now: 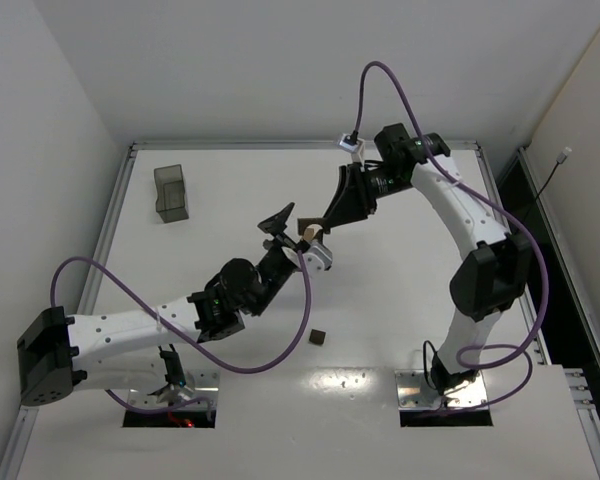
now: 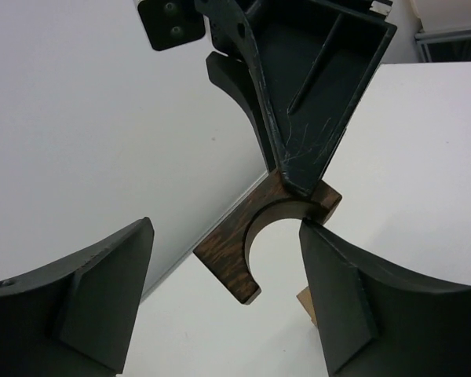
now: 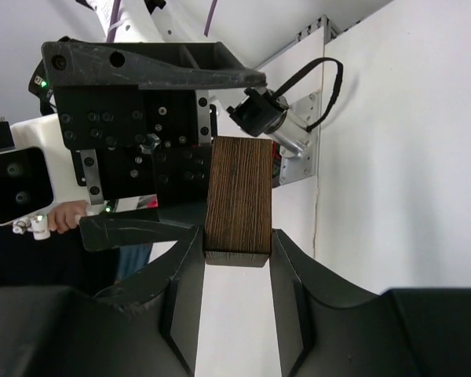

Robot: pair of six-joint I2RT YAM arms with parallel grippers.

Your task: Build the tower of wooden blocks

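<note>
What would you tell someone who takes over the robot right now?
Left gripper: open, empty, beside the arch.
Right gripper: shut on the dark arch block, lifted.
A tan block sits close by them; a small dark cube lies alone on the table.
Done: arch picked up. Left: place the arch, then likely the cube; no finished tower shows.
</note>
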